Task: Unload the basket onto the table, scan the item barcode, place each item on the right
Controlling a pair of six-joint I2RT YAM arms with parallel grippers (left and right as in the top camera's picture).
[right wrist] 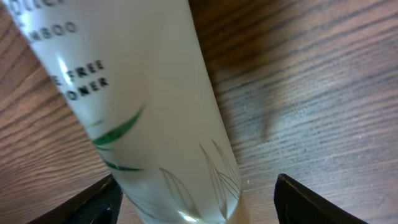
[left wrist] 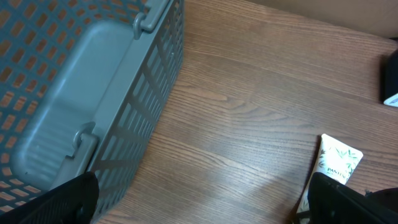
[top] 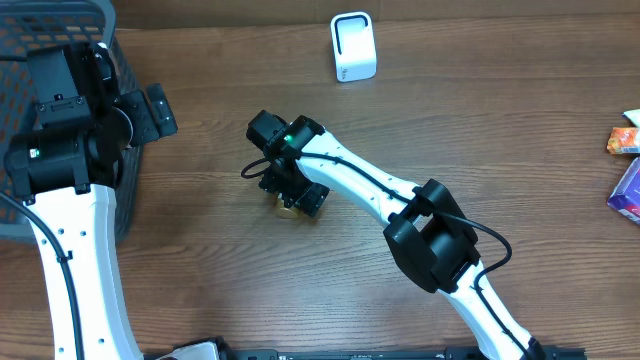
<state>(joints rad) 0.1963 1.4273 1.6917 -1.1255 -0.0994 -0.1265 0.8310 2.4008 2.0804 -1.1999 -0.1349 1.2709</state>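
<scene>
Pre-grasp on the tube; we judge the scan itself hasn't begun.

We see the right gripper down low at mid-table, jaws set wide on both sides of the conditioner tube. The tube lies flat on the wood, w/ bare table showing btwn it and the right-hand finger, so it's straddled, not gripped. The left gripper hangs beside the grey basket, jaws fully apart and empty. What we take for the scanner, a small white unit, stands well apart at the far edge. Done so far: approach and alignment only. Left, in our view: close on the tube, lift it, carry it to the scanner and turn the barcode toward it. We can't see a barcode in any view, so orientation is TBD.
</scene>
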